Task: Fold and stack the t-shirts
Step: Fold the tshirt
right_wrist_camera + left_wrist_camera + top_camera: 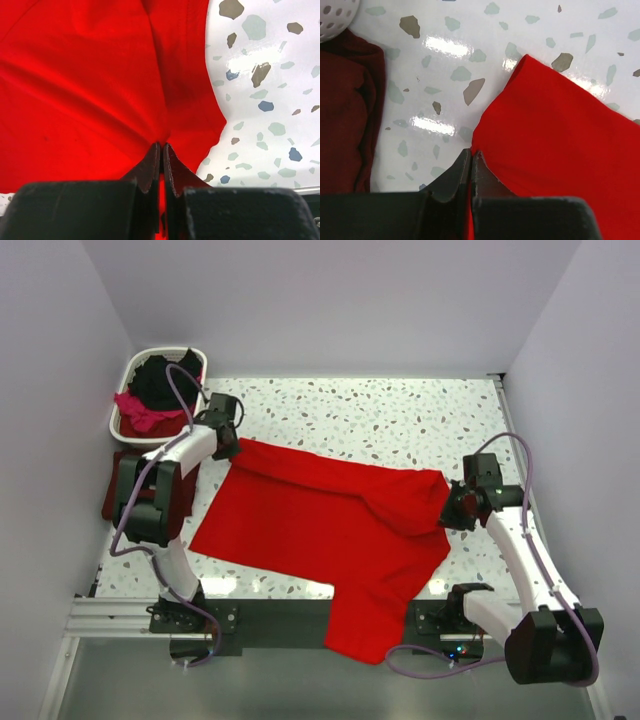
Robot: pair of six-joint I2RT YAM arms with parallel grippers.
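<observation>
At about 10 o'clock on the speckled surface (380, 415) stands a white laundry basket (165, 358). It holds a black t-shirt (155, 380) toward its far side and a magenta-pink t-shirt (140, 412) bunched toward its near side. Just below the basket, at 9 o'clock, a dark maroon t-shirt (112, 490) lies folded on the surface, partly hidden by the left arm in the top view.

The left gripper (228, 445) sits at the 10 o'clock corner of the bright red t-shirt (320, 525). Its fingers are pressed together, with a strip of red cloth pinched between them. In the left wrist view the maroon shirt lies off at 9 o'clock from this gripper, apart from the red one, with bare surface between them.

The red shirt spreads across the middle of the surface. It runs from the left gripper down toward 6 o'clock, where one part hangs over the near edge between the two arm bases.

At the shirt's 3 o'clock end the cloth is gathered into a raised fold. The right gripper (452, 508) is clamped on that fold, jaws narrow with red cloth showing in the slit between them. Bare surface lies at 3 o'clock beyond it.
</observation>
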